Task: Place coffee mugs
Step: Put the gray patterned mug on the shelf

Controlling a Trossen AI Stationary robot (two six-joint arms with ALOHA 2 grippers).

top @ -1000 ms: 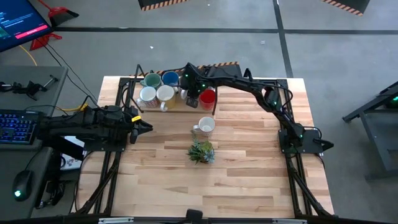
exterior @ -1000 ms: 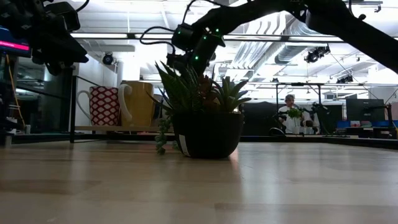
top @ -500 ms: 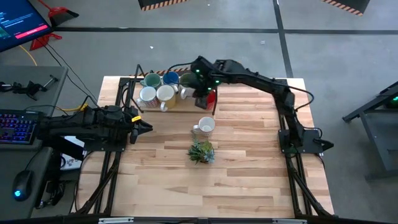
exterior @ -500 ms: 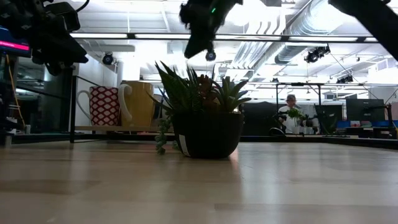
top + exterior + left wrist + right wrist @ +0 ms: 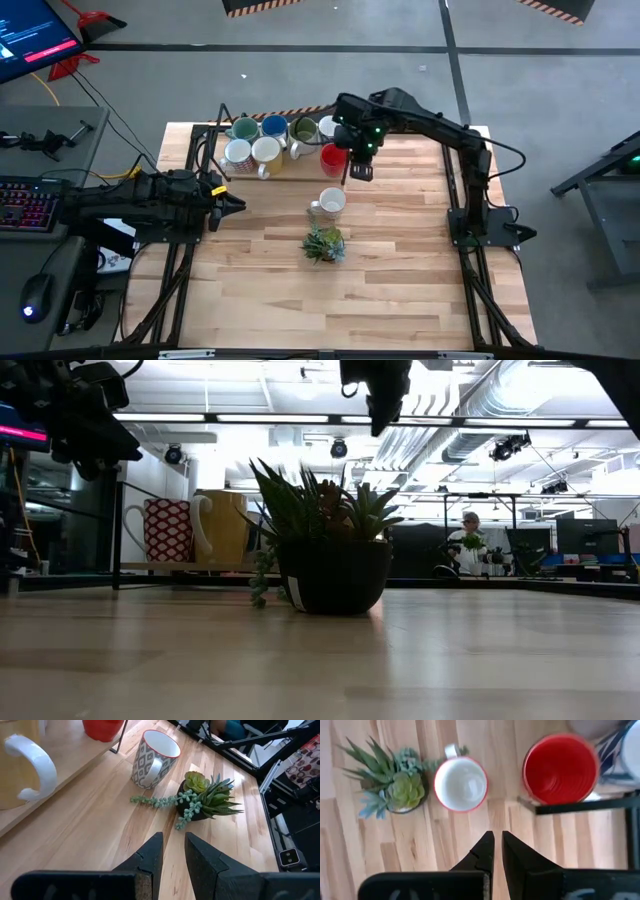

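Note:
Several coffee mugs stand on a low wooden rack (image 5: 290, 168) at the table's far side: teal (image 5: 243, 128), blue (image 5: 274, 127), olive (image 5: 304, 128), two white ones (image 5: 237, 152) (image 5: 266, 150) and red (image 5: 333, 158). A white mug with a red rim (image 5: 330, 202) stands upright on the table in front of the rack. My right gripper (image 5: 360, 172) hangs shut and empty, high above the table, pointing down just right of the red mug (image 5: 560, 769). My left gripper (image 5: 173, 837) waits at the table's left edge, a narrow gap between its fingers and nothing in it.
A small potted spiky plant (image 5: 324, 243) stands on the table just nearer than the white mug. The rack's black metal frame (image 5: 585, 806) runs beside the red mug. Bare wood lies along the near half and the right side of the table (image 5: 400, 290).
My right gripper has risen from low among the mugs on the rack and swung toward the table's right edge, tipping more steeply downward. It now hangs high beside the red mug. No mug has moved.

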